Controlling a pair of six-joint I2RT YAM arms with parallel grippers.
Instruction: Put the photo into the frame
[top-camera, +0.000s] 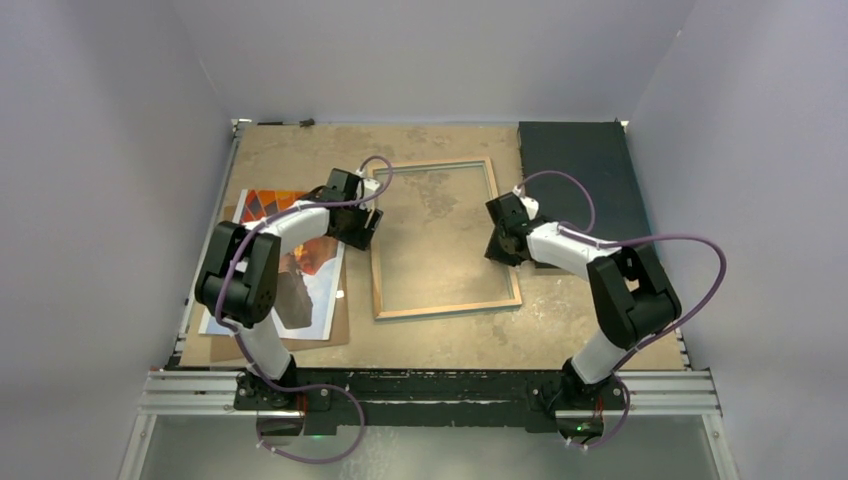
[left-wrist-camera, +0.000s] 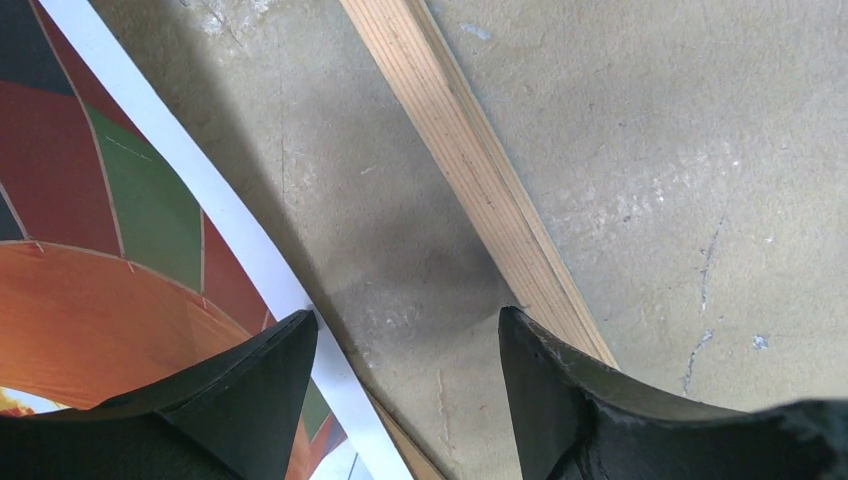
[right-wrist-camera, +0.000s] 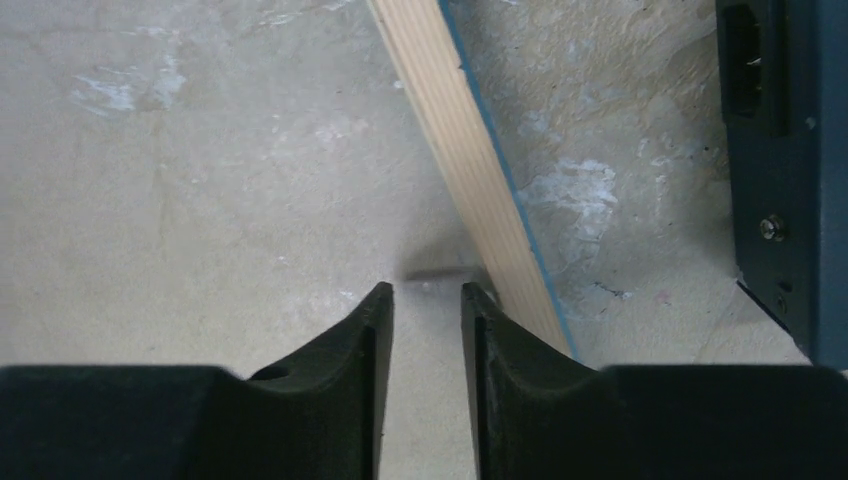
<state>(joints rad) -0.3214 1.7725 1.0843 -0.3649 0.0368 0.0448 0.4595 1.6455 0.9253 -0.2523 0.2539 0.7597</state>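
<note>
Fingertips (left-wrist-camera: 272, 365) of the left jaws stand apart and empty, one over the white border of the photo (left-wrist-camera: 110, 250), the other just beside the left rail of the frame (left-wrist-camera: 480, 170). The right jaws are nearly together with nothing between them, just beside the frame's right rail. The photo lies face up on a brown backing board (top-camera: 341, 318) by the left edge of the bench (top-camera: 300, 150); the frame lies rear up mid-bench. To lift the print cleanly, the left jaws should pinch its left edge while the right jaws pinch its right edge
</note>
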